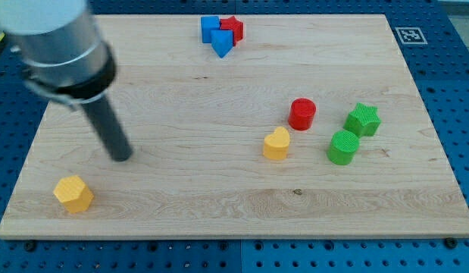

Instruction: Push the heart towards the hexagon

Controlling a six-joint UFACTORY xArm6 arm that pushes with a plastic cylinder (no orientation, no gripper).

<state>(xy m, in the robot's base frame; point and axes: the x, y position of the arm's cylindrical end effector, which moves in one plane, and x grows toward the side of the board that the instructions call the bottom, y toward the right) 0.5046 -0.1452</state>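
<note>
**Currently: rod moving at the board's left, heart and hexagon far apart**

Currently the arm is seen entering from the view's top left, its grey cylindrical body blurred, with the dark rod slanting down and toward the view's right. My tip [122, 155] is set on the wooden board [219, 205], above and slightly right of the yellow hexagon [73, 193], near it but not touching. No gripper is carried, so nothing is grasped or clamped; only the bare rod end is presented to the blocks.

The yellow heart [276, 144] is found right of the board's centre, well apart from the tip and from the hexagon, which sits near the lower left corner. Just above and right of the heart a red cylinder [301, 114] is placed. Further right a green cylinder [343, 147] and a green star [363, 120] are set close together. Near the top edge a blue cube [210, 28], a blue triangular block [222, 44] and a red block [233, 28] of unclear shape are clustered.
</note>
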